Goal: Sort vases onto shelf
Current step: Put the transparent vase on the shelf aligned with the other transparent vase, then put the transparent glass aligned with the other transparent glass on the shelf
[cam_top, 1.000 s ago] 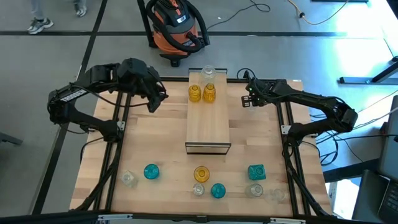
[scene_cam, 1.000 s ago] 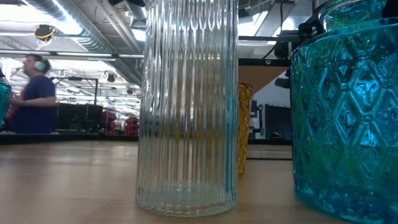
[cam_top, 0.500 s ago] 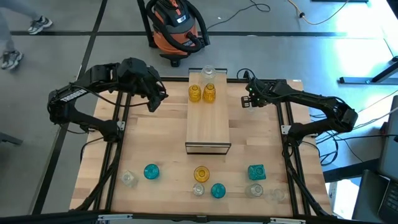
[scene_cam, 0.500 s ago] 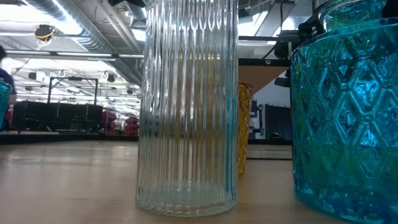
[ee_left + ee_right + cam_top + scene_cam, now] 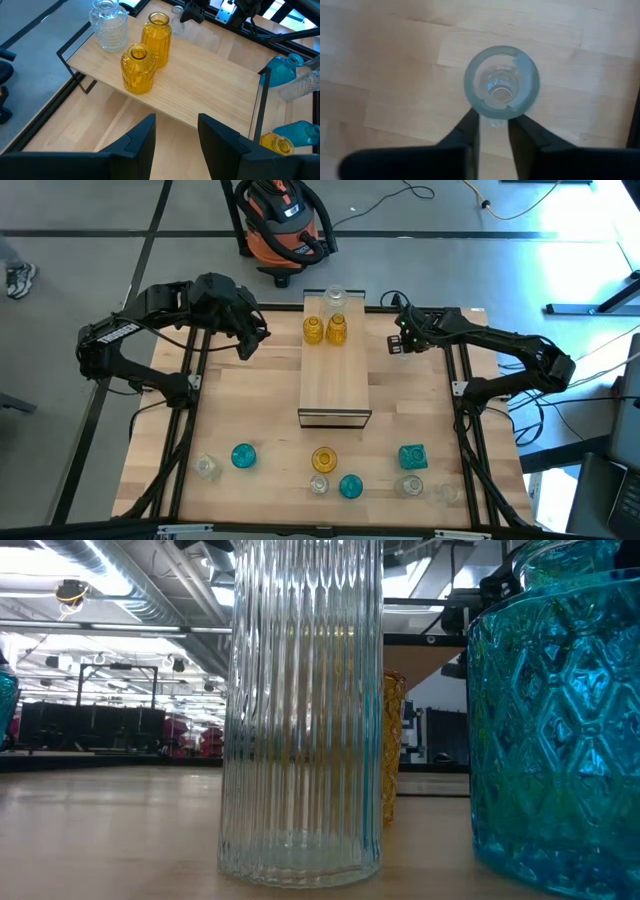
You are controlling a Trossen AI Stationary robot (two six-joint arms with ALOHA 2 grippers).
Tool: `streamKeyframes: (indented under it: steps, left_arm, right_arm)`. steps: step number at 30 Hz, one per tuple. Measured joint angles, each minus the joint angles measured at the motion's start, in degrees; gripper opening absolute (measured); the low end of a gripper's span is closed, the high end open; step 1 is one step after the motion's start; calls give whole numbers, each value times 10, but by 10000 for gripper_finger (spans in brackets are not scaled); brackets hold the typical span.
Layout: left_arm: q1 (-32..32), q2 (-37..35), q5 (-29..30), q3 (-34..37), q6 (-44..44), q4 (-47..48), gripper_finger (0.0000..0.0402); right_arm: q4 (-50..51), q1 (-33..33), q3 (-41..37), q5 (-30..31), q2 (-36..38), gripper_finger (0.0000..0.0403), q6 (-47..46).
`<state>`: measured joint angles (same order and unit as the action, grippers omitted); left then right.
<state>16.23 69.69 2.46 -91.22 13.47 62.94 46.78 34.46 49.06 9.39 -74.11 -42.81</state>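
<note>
**Little moved around the shelf; right jaws at a clear vase**

Over the last second almost nothing has been shifted. Both arms and every vase are found in the same places in the high view; only a person beyond the worktop [image 5: 250, 400] has walked out of the low view.

The right gripper [image 5: 398, 342] is held just beside the shelf [image 5: 335, 375], off its right side near the far end. In the right wrist view its jaws are set on either side of a small clear vase [image 5: 501, 82], which stands on the worktop there. Whether that vase is clenched or has been let go cannot be told. The left gripper [image 5: 250, 340] is held off the shelf's left side, its jaws released with nothing between them.

Three vases are already placed at the shelf's far end: two amber vases [image 5: 313, 330] side by side and a clear ribbed vase [image 5: 334, 299] behind them. The rest of the shelf top is bare.

Beyond the shelf's dark front edge, the unsorted vases [image 5: 323, 459] are left on the worktop: teal, amber and clear.

The task is judged to be in its early part. The small clear vase is probably the next piece for the shelf, beside the clear ribbed vase, if sorting is done by colour.
</note>
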Motion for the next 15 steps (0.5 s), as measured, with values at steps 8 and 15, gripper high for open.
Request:
streamKeyframes:
  steps: [8,15]
  left_arm:
    - [0,0,0,0,0,0,139]
    - [0,0,0,0,-1,0,139]
  right_arm:
    - [-3,0,0,11,0,178,-3]
    - [-3,1,0,45,0,190,-6]
